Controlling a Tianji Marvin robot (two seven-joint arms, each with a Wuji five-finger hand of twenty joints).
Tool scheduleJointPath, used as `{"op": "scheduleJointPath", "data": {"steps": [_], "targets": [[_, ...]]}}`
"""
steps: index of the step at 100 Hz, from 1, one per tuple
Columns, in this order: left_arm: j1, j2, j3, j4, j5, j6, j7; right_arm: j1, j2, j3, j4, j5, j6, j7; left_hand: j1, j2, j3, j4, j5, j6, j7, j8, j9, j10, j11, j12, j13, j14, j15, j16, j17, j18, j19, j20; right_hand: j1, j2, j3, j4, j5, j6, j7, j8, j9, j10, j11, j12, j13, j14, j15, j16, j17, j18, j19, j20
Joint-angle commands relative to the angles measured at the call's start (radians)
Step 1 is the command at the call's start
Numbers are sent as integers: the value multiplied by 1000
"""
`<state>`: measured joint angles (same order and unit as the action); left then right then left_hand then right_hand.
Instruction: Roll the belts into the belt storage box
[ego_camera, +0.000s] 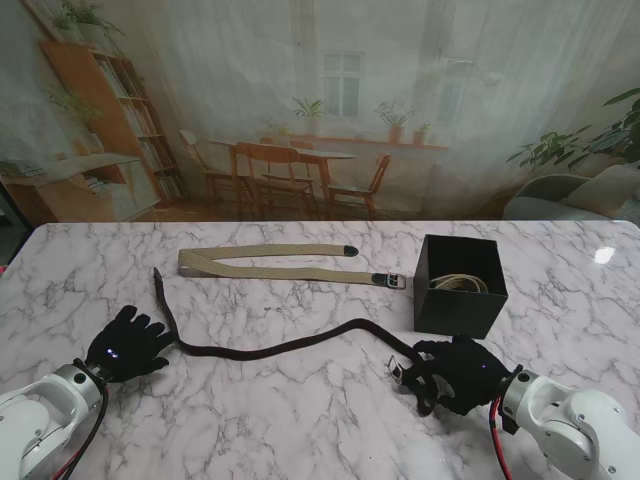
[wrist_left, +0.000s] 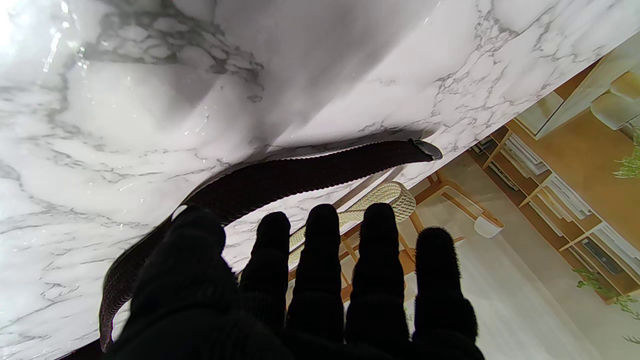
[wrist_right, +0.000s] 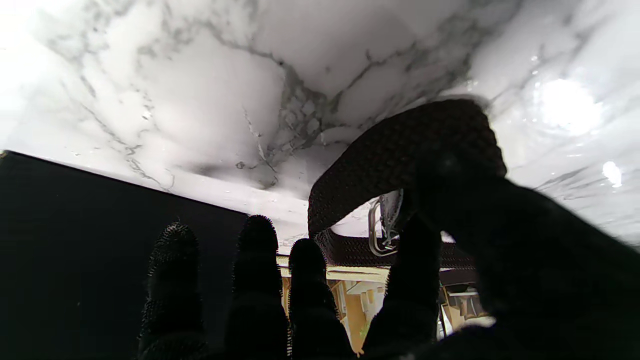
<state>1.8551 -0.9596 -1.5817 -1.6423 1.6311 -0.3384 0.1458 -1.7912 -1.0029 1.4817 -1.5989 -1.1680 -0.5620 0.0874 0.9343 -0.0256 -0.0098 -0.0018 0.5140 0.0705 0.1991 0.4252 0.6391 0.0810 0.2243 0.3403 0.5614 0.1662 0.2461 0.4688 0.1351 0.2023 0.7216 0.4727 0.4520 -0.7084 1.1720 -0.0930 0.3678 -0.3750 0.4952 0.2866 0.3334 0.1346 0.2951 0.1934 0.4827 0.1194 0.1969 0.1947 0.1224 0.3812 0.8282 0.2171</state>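
Your dark belt (ego_camera: 290, 347) lies uncoiled left of the box (ego_camera: 459, 287), right hand (ego_camera: 462, 372) part open around its buckle end, left hand (ego_camera: 128, 344) spread beside the tail. One belt's boxed already; the tan belt (ego_camera: 290, 266) waits.

Box (ego_camera: 458, 300) just beyond r. hand (ego_camera: 462, 372).

both arms are glossy white shells with rounded joints. each ends in a five-fingered robot hand, left (ego_camera: 128, 345) and right (ego_camera: 462, 372), covered by a black fuzzy knit glove. small bluish lights glow on the back of the left glove. red and black cables run beside each wrist, under dark wrist collars.
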Motion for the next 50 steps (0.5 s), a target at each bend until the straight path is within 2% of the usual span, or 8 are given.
{"op": "scheduleJointPath", "data": {"steps": [1, 16, 21, 34, 50], "targets": [[1, 0, 2, 1, 3, -2, -9, -5, 5, 4, -10, -16, -8, 5, 27, 47, -9, -12, -7, 31, 7, -3, -26, 26, 10, 4, -6, 17, 21, 10, -11, 41, 24, 8, 23, 12, 87, 37, -55, -34, -11, -39, -36, -2, 3, 0, -7, -14, -25, -8, 0, -20, 8, 0], [2, 0, 1, 1, 4, -2, -8, -1, 9, 5, -12, -50, -14, -2, 29, 47, -9, -12, -6, 31, 8, -3, -27, 25, 11, 4, -5, 16, 22, 10, -11, 41, 24, 8, 154, 30, 177, 49, -81, -72, 1, -62, -52, -10, 20, 8, 7, -23, -16, -5, 17, -27, 26, 8], [2, 0, 1, 1, 4, -2, -7, 5, 11, 3, -6, -63, -16, -10, 30, 47, -9, -12, -6, 31, 8, -3, -27, 26, 11, 4, -6, 16, 22, 10, -11, 41, 25, 8, 201, 40, 192, 44, -43, -82, 26, -58, -56, -14, 33, 13, 10, -25, -12, -5, 25, -26, 35, 10], [3, 0, 1, 1, 5, -1, -5, 17, 13, -8, 7, -71, -11, -11, 30, 47, -9, -12, -6, 31, 9, -3, -27, 25, 11, 4, -6, 17, 22, 10, -12, 41, 24, 8, 290, 93, 163, 24, 31, -95, 45, -47, -72, -28, 51, 19, 9, -28, -3, -4, 29, -11, 45, 8], [4, 0, -1, 0, 7, 0, -2, 37, 15, -29, 33, -78, -6, -28, 31, 48, -9, -12, -6, 30, 9, -3, -29, 24, 11, 4, -7, 16, 22, 10, -13, 41, 24, 7, 286, 106, 100, 5, 63, -102, 67, -18, -62, -54, 66, 24, 44, -35, 14, 1, 84, -10, 77, 15]]}}
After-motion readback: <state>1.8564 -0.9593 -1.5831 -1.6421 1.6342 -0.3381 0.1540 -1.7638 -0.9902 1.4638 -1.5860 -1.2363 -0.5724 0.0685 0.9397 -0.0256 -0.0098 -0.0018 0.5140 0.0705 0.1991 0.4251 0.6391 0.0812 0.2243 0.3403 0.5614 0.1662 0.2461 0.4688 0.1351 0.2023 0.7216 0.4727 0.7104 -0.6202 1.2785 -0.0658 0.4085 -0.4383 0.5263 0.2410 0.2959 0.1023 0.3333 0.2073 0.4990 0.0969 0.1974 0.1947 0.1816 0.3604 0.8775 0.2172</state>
